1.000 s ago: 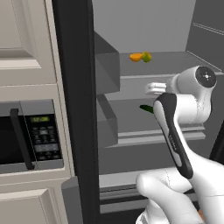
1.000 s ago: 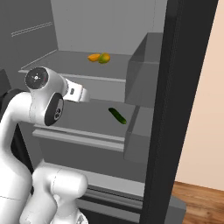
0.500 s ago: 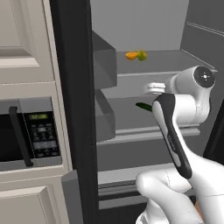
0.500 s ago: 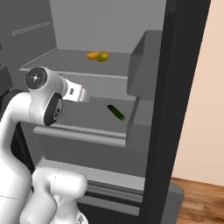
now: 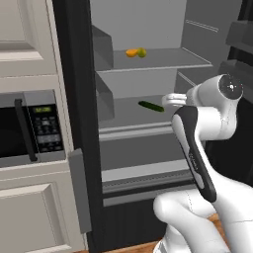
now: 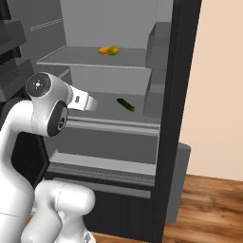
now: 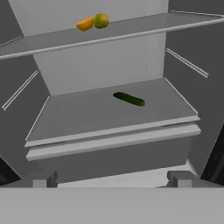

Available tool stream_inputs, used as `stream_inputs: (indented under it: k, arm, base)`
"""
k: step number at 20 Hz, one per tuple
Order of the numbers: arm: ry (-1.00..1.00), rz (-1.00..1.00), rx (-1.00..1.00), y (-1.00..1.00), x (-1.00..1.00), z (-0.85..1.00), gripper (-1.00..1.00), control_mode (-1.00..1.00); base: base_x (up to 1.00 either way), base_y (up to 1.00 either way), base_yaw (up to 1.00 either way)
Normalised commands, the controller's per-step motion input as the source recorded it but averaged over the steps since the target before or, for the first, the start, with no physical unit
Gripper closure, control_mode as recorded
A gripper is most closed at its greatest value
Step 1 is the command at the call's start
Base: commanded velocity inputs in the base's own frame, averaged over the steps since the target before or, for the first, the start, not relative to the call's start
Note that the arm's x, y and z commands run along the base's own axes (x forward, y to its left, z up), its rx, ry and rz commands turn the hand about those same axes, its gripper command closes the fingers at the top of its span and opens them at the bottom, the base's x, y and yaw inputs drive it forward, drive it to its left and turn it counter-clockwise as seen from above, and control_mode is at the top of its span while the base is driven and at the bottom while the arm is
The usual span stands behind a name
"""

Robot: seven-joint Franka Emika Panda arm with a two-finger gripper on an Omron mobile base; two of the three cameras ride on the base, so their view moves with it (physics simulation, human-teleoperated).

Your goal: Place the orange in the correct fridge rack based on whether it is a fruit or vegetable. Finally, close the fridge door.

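My gripper (image 7: pixel 112 178) stands fully open and empty; the orange (image 7: pixel 85 24) already lies on the fridge rack (image 7: pixel 131 29), above and ahead of my fingers

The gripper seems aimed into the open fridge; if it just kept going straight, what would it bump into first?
Probably the front lip of the lower shelf, which lies dead ahead of the open gripper. The cucumber sits further back, a little above that line. The orange is well above it. Depth is hard to judge.

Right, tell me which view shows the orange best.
The hand view: the orange sits large on the fridge rack, touching the yellow-green fruit. Both base views show it smaller and farther back.
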Motion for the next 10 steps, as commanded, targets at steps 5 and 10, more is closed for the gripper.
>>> stream_inputs:
  k: [5,10]
  arm:
    - [0.00,0.00,0.00,0.00,0.00,0.00,-1.00,1.00]
    - [0.00,0.00,0.00,0.01,0.01,0.00,-1.00,-1.00]
  base:
    - [-0.40,0.14,-0.09]
    - [0.00,0.02,-0.01]
